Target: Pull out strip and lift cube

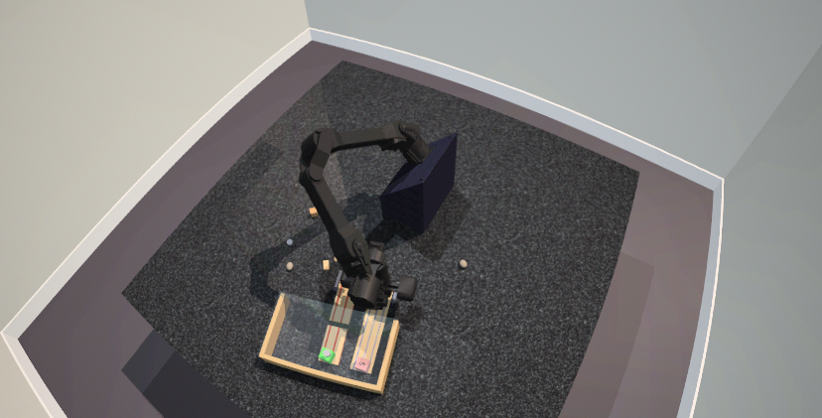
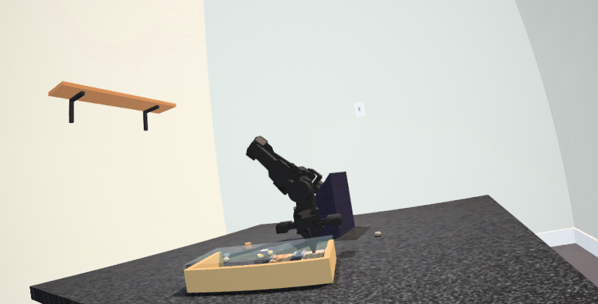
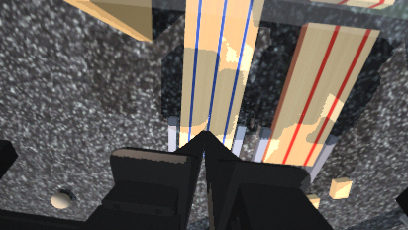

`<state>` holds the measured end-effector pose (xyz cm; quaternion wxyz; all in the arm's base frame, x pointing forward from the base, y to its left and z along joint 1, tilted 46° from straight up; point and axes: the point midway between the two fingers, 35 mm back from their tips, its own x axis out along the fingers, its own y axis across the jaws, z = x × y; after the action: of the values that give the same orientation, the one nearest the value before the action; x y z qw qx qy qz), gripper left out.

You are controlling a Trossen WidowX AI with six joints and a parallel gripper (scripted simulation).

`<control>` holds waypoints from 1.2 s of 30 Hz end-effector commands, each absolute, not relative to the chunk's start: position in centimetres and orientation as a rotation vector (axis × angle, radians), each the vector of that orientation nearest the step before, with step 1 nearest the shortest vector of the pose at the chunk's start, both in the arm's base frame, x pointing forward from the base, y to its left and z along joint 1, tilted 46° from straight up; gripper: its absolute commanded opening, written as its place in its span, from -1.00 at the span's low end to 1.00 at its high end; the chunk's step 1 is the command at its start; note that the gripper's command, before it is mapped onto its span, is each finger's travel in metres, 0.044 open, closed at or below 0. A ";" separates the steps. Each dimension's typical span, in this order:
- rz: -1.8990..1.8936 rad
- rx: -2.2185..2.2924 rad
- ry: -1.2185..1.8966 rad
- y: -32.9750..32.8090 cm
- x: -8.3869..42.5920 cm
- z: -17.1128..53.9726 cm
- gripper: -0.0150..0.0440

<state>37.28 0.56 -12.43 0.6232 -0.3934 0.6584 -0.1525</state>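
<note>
At tray (image 1: pixel 271 329) mouth: gripper (image 3: pixel 204 141) shut, fingertips resting on top of thin blue-lined strip (image 3: pixel 218 64) end. Pink labelled cube (image 1: pixel 361 363) sitting at strip's far end, inside tray. Risk: thin end slipping free; jerky pull toppling cube or dragging red-lined strip (image 3: pixel 317 94).

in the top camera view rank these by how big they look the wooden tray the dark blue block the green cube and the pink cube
1. Wooden tray, largest.
2. Dark blue block.
3. Green cube and pink cube: both tiny and about alike, so I won't rank them.
</note>
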 end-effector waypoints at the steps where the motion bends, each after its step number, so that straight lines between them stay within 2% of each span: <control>1: -0.352 -0.910 1.510 0.4 37.4 -12.4 -0.49; 18: -0.352 -0.910 1.510 0.3 37.4 -12.5 -0.49; 36: -0.352 -0.911 1.512 -0.5 34.7 -12.3 -0.49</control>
<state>35.51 -0.03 -12.13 0.6277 -0.3931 0.6544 -0.1525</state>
